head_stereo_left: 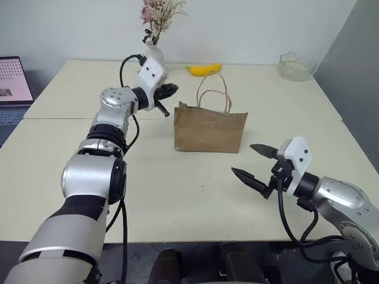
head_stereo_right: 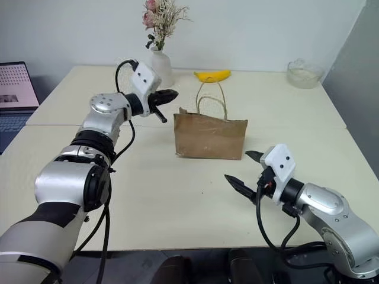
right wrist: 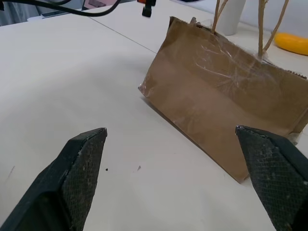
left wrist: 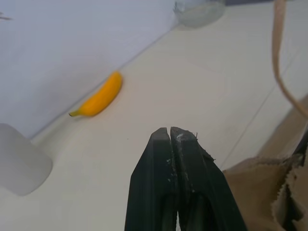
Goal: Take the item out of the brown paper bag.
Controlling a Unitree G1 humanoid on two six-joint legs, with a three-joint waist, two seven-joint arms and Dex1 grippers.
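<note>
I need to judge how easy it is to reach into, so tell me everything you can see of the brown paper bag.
The brown paper bag is creased kraft paper, wider than tall, standing upright on the cream table with its mouth up. Two thin tan cord handles loop above the rim. Its contents are hidden. The shut left gripper hovers beside its upper left corner; whether it touches is unclear.

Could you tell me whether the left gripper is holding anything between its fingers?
No, the left gripper has its fingers pressed together with nothing between them, beside the brown paper bag.
</note>
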